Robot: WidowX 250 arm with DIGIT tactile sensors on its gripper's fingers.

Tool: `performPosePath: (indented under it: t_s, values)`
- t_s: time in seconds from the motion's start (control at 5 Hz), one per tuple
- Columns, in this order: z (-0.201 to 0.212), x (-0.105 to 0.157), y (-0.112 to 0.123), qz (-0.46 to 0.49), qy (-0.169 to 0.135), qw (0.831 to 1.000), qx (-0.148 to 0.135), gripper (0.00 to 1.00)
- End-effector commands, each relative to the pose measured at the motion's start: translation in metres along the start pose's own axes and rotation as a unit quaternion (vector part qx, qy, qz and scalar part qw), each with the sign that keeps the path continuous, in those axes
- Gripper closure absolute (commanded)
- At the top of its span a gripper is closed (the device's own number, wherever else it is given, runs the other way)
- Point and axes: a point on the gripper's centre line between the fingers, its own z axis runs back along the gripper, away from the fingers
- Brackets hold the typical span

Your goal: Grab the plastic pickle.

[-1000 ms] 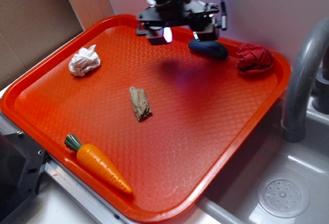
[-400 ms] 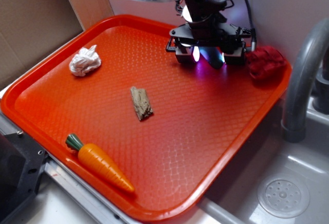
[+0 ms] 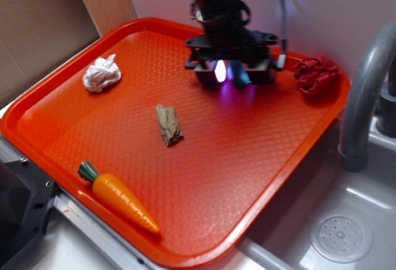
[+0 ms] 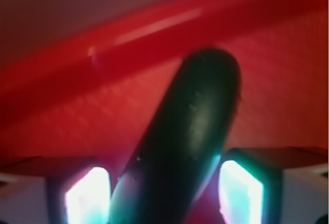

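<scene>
Straddling the pickle (image 4: 190, 136), the gripper (image 3: 232, 72) sits low over the far side of the tray (image 3: 74, 152), near the back rim. In the wrist view the pickle runs lengthwise up the gap between the two lit fingers (image 4: 87, 196), one on each flank, with its rounded far end pointing toward the rim. The fingers stand apart: a strip of tray shows between the right finger and the pickle, so no clamp is made yet. On the left side the gap is too blurred to judge contact. In the exterior view the gripper body hides almost all of the pickle.

This placement suits a side pinch across the narrow width, judged the most secure hold on a smooth capsule. The next step is judged to be closing the fingers, then lifting. Slip along the smooth surface is the main risk.

The red cloth (image 3: 317, 73) lies just beside the gripper, apart from it. The wood chip (image 3: 168, 124), white wad (image 3: 102, 73) and carrot (image 3: 120, 197) lie well clear.
</scene>
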Motion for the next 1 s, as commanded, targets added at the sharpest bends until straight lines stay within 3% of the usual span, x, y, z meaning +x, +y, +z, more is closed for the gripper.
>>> performPosePath:
  t_s: [0.0,0.2,0.4,0.6,0.8]
  values:
    - [0.042,0.002,0.015,-0.024,-0.047,0.997,-0.058,1.0]
    - [0.062,-0.006,0.019,-0.035,-0.078,0.994,-0.066,1.0]
    - [0.118,-0.024,0.03,-0.097,-0.078,0.992,-0.001,1.0]
    - [0.17,-0.04,0.063,-0.09,-0.046,0.994,0.027,1.0]
    - [0.217,-0.046,0.102,-0.038,-0.008,0.999,0.009,1.0]
